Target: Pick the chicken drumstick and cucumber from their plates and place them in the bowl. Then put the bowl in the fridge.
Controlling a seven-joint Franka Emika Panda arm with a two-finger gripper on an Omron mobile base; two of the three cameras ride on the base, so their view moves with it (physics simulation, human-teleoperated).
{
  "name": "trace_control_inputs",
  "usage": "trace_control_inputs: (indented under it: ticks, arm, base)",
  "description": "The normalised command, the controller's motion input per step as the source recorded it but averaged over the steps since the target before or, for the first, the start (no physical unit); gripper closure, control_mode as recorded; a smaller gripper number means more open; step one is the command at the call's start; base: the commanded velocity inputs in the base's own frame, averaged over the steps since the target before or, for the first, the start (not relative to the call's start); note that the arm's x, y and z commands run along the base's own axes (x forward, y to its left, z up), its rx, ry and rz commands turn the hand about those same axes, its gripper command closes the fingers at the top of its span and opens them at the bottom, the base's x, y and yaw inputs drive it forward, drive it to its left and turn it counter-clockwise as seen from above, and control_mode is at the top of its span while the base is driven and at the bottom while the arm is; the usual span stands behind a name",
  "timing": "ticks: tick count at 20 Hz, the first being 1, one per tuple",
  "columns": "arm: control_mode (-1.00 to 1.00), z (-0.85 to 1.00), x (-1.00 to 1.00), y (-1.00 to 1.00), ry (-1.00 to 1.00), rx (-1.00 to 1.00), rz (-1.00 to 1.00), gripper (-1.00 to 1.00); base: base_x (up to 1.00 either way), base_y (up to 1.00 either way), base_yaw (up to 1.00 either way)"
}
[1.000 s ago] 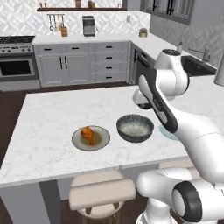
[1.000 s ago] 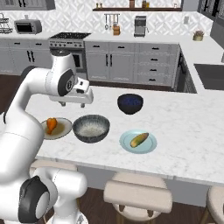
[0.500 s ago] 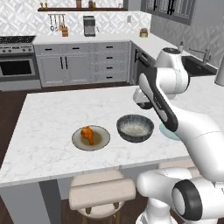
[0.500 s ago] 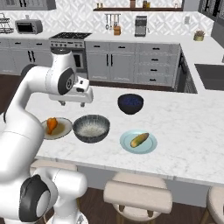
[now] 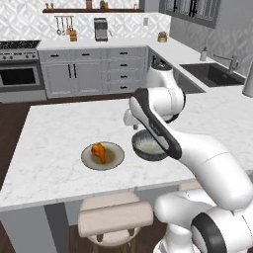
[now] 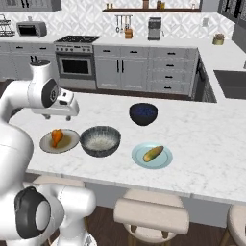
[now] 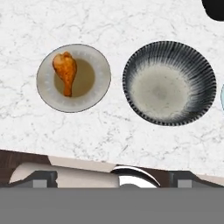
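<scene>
The orange-brown chicken drumstick (image 7: 66,72) (image 6: 57,137) (image 5: 99,152) lies on the beige-grey plate (image 7: 99,65) (image 6: 69,143). To its right stands the wide grey bowl (image 7: 169,83) (image 6: 100,140) (image 5: 146,147), with nothing in it. Further right, the yellowish-green cucumber (image 6: 153,153) rests on the pale blue plate (image 6: 166,161). My gripper (image 7: 113,179) hangs open above the island counter, over its front edge, looking down on plate and bowl, and holds nothing. The fridge is out of view.
A glossy dark navy bowl (image 6: 143,113) (image 7: 214,8) sits behind the grey bowl on the white marble island (image 6: 206,144). Padded stools (image 6: 151,216) stand under the island's front edge. Cabinets, an oven and a sink line the far walls.
The hand has swung from above the grey bowl towards the drumstick's plate and the island's front edge. The jaws stay open. Nothing on the counter has moved.
</scene>
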Motion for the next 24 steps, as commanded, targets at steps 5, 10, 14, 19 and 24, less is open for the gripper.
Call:
trace_control_inputs:
  ticks: [5, 10, 14, 19, 24]
  arm:
    - [-1.0, -0.69, 0.13, 1.0, 0.0, -0.03, 0.0, -1.0]
    - [-1.0, -0.8, 0.74, 0.57, 0.0, 0.0, 0.0, -1.0]
    - [-1.0, -0.87, 0.82, 0.36, 0.02, -0.04, 0.0, -1.0]
    - [-1.0, -0.51, 0.88, 0.26, 0.01, 0.0, 0.0, -1.0]
    - [-1.0, -0.49, 0.21, 0.0, 0.04, 0.0, 0.03, -1.0]
  base:
    - [0.0, 0.0, 0.0]
    - [0.0, 0.0, 0.0]
    - [0.0, 0.0, 0.0]
    - [0.0, 0.0, 0.0]
    - [0.0, 0.0, 0.0]
